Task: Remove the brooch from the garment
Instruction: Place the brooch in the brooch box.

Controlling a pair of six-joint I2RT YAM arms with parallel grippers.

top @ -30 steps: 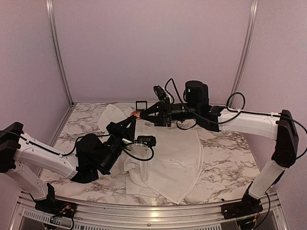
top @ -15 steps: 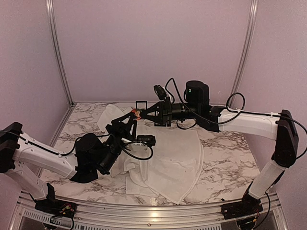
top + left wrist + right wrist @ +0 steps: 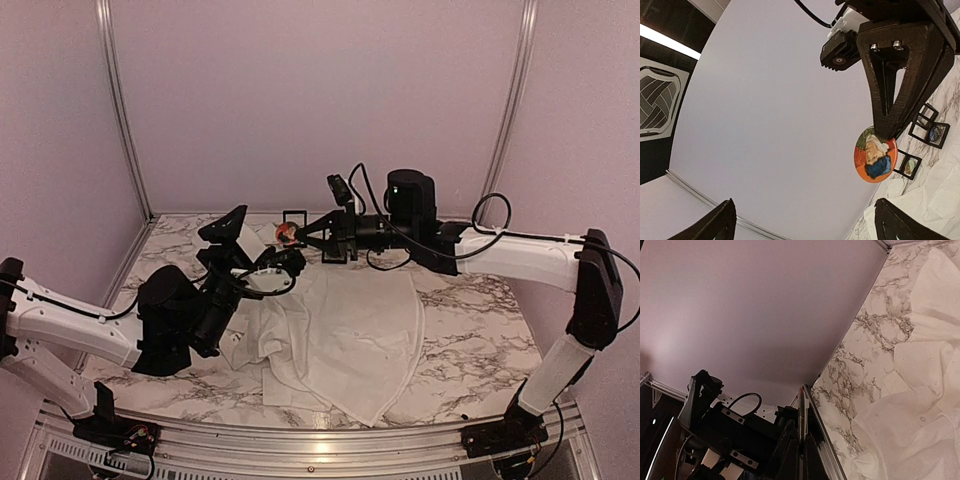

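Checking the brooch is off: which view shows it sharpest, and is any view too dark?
Left wrist: brooch sharp, well lit against plain wall, in the right tool; strip-light glare top left. Top external: even light, brooch tiny. Right wrist: tool's fingers a dark silhouette, garment clear.

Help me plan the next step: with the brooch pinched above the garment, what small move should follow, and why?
Probably carry the brooch sideways in the right gripper and set it on bare table. It hangs clear of the garment with no cloth attached, and the left gripper stands open, off the cloth.
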